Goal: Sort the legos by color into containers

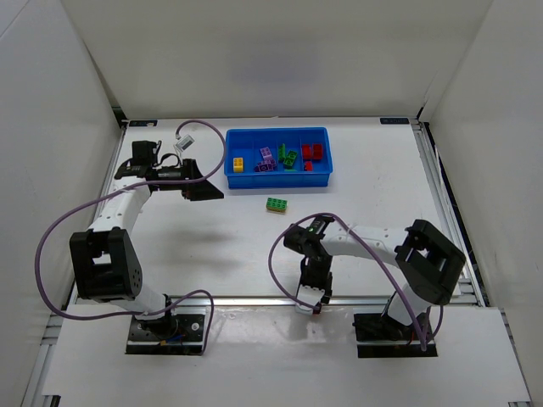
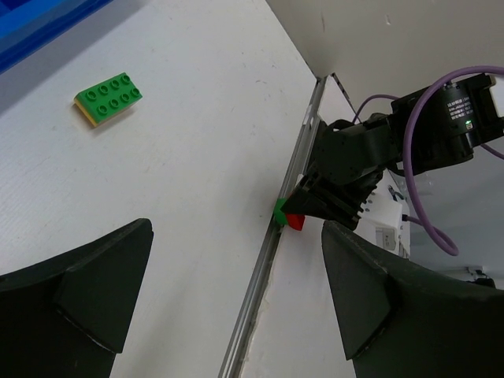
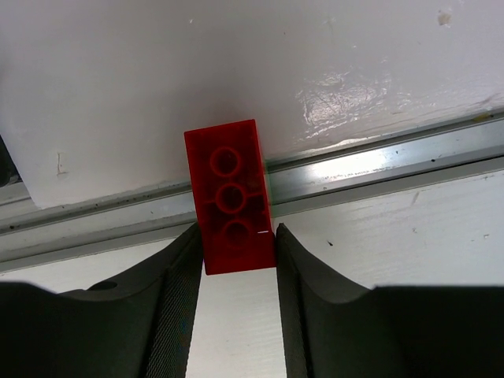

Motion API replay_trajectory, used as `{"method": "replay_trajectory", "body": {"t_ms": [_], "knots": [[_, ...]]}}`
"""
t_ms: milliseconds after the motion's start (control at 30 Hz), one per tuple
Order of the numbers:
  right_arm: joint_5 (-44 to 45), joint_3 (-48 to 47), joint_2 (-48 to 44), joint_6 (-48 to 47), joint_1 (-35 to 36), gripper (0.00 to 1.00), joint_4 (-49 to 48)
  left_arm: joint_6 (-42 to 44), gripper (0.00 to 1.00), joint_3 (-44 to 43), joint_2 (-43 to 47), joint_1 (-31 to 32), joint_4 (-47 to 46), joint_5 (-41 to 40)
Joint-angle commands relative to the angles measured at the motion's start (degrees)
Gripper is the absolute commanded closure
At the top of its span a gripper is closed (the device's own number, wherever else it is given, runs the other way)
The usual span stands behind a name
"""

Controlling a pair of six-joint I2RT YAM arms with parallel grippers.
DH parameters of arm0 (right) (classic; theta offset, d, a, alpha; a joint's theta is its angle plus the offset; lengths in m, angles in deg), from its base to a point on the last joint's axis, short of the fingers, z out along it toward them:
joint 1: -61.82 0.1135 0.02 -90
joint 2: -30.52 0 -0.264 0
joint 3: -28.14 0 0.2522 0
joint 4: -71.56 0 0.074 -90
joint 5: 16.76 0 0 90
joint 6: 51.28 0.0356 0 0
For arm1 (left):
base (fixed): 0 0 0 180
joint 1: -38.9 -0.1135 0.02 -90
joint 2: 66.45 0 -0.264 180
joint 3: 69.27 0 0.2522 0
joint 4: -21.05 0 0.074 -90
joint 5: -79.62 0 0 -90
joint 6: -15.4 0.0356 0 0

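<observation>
Right wrist: red lego in R gripper

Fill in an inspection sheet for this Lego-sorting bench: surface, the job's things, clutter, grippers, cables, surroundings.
Surface: white table with a metal rail along its near edge.
Job's things: the blue tray holds yellow, purple, green and red bricks, one colour per compartment. A green brick lies loose on the table in front of the tray. A red brick is in the right gripper.
Clutter: nothing seen.
Grippers: left gripper open and empty; right gripper shut on the red brick, over the rail.
Cables: purple cables loop loosely beside both arms.
Surroundings: white walls on three sides.
</observation>
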Motion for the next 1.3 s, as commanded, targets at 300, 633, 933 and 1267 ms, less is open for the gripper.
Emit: {"method": "replay_trajectory", "body": {"t_ms": [300,633,933,1267], "knots": [[-5.0,-1.8,-8.3,11.0,-1.4,0.9,-3.5,2.8,0.01,1.7,4.1,-0.1,0.1,1.1],[-12.6,-19.1,-5.5,53.4,-8.5,0.95,-8.0,4.7,0.01,5.3,12.7,2.3,-2.0,-4.4],[-37.4,-37.6,11.8,93.9,-32.7,0.98,-9.3,-4.8,0.01,9.1,21.2,3.3,-12.2,-7.9],[-58.0,-39.2,20.4,131.4,-40.1,0.99,-28.9,20.2,0.0,7.7,26.6,11.6,-2.7,-17.4]]}}
